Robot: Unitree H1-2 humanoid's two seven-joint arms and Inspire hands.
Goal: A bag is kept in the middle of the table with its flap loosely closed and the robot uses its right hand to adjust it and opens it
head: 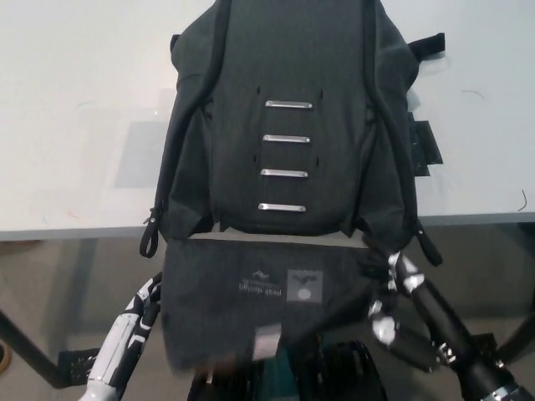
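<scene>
A dark bag [288, 125] is shown lying on the white counter [75, 117], its near end at the counter's near edge. The flap [267, 296] is folded open and hangs over that edge, its inner side with printed labels exposed. The flap's right corner is gripped by the black right robot hand [393, 305]. The white left robot hand [142, 305] is seen at lower left, beside the flap's left edge; its fingers can partly be made out.

Single view, head-mounted: aimed steeply downward at close range over the near edge of the white tabletop [75, 167], where the dark grey fabric backpack [288, 150] is framed; floor seen below.
</scene>
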